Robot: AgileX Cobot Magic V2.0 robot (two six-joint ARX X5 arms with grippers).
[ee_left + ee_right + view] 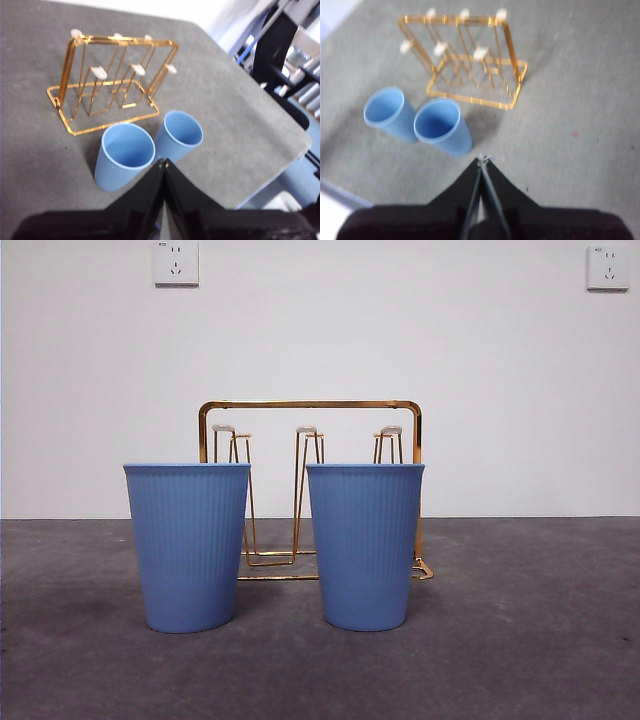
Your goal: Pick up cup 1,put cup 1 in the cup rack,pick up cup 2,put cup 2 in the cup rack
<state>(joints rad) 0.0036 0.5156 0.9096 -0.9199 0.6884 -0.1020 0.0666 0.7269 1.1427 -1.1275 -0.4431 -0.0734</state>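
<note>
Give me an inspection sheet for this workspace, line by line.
Surface: grey table, bare around the items.
Job's things: two blue cups, left cup and right cup, upright, empty, in front of the gold cup rack; rack holds nothing.
Clutter: nothing seen.
Grippers: left gripper and right gripper shut, raised, holding nothing.
Cables: nothing seen.
Surroundings: white wall with two sockets.

Two blue cups [187,545] [365,545], one rack [310,406].
</note>
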